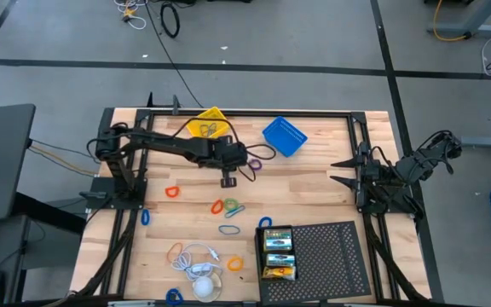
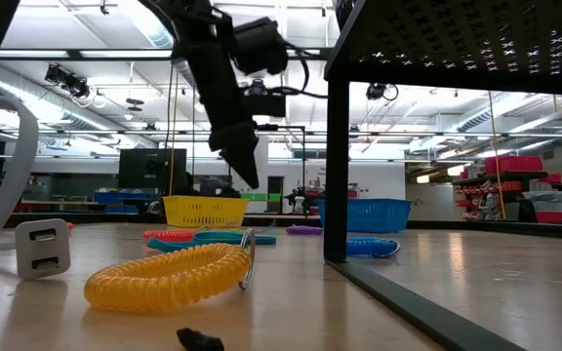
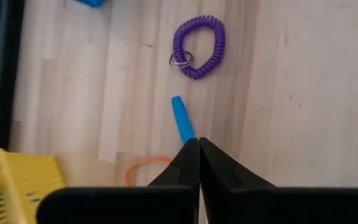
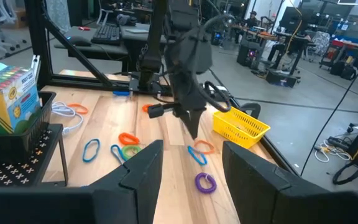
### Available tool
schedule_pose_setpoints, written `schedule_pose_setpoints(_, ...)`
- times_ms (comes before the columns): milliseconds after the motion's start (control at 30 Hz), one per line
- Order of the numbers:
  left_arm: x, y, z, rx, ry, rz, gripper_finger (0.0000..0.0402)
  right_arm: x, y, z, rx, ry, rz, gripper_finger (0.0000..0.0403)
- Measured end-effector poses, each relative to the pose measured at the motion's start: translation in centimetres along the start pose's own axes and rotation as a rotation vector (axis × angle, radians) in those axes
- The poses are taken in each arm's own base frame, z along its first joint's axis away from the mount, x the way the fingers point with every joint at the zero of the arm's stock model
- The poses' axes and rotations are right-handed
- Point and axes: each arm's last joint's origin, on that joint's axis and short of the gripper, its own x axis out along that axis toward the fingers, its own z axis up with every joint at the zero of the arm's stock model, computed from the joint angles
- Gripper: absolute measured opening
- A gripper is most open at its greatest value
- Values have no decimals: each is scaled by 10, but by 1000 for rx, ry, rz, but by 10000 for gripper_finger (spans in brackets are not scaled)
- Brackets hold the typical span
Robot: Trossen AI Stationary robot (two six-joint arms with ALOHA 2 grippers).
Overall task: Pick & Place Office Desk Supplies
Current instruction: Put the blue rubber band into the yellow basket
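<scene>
Purple coiled band [image 3: 198, 46] with its small metal ring lies flat on your table [image 3: 291, 93]. Left gripper [image 3: 199, 144] hangs above it, fingers pressed together, gripping nothing you can see.

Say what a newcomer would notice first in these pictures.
The left hand hangs shut over the middle of the table, above a blue stick with a purple coil lying beyond it. Coloured loops are scattered across the wood, and crayon boxes sit in the black tray at the near right.
</scene>
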Motion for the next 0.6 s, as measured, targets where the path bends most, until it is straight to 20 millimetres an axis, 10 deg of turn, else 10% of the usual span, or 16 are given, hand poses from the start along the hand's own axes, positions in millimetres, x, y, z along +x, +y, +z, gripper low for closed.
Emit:
schedule_pose_setpoints(267, -8, 14, 7, 4, 18, -80, 2, 0, 0, 0, 1, 1, 0, 176)
schedule_pose_setpoints(600, 37, 16, -6, -20, 128, -213, 92, 0, 0, -1, -3, 6, 0, 176)
